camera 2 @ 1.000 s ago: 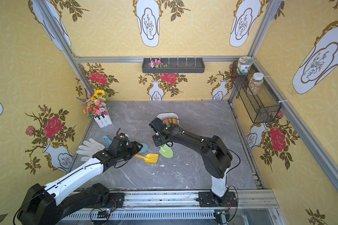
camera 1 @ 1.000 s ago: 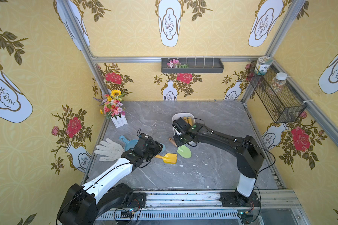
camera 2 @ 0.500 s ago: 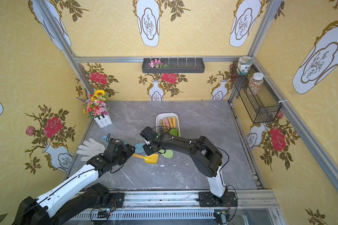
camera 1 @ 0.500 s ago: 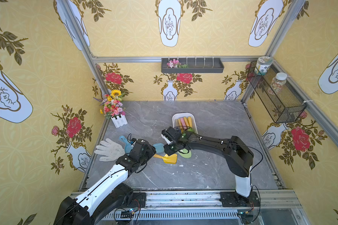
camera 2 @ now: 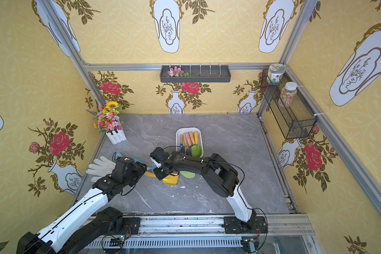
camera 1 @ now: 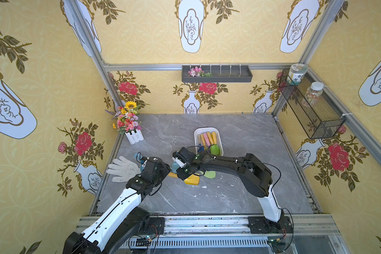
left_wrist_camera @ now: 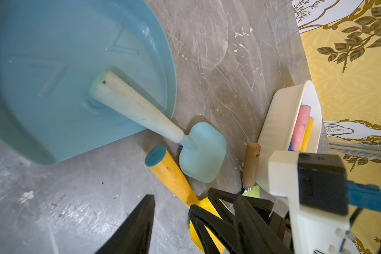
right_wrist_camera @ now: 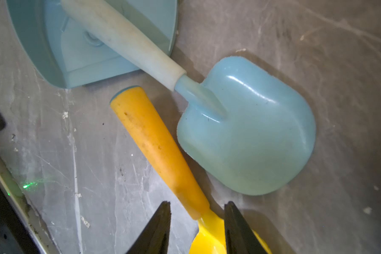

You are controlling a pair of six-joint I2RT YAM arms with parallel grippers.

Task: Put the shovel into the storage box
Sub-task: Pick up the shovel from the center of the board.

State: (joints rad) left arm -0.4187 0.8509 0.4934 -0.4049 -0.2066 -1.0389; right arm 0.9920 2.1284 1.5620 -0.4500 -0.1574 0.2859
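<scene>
the right gripper (right_wrist_camera: 198,211) stands at the bottom edge of its wrist view. its fingers (right_wrist_camera: 158,231) are apart on either side of the yellow shovel (right_wrist_camera: 158,149) at its neck, with table (right_wrist_camera: 317,66) showing between the tips and the plastic, so it is not clamped. both top views hide that beneath the gripper's own body and show only the yellow blade and part of its handle, below centre frame.

the left gripper (camera 1: 162,169) is left of centre there, fingers hidden. its wrist view gives one finger (left_wrist_camera: 139,226) at the bottom, clear of the yellow handle. the other is lost among the right gripper's black frame, so i cannot tell how they stand.

the box (camera 1: 206,128) lies just below centre in both top views, with several shovels inside, apart from the yellow one.

only the wrist views show the blue shovel (right_wrist_camera: 246,132) plainly, its handle resting in the dustpan (left_wrist_camera: 53,66) and its blade just beside the yellow handle.

the green shovel (camera 1: 209,174), right of the yellow blade, and the glove (camera 1: 123,169), at left, show in the top views. the left wrist view catches mostly the green one's brown handle.
</scene>
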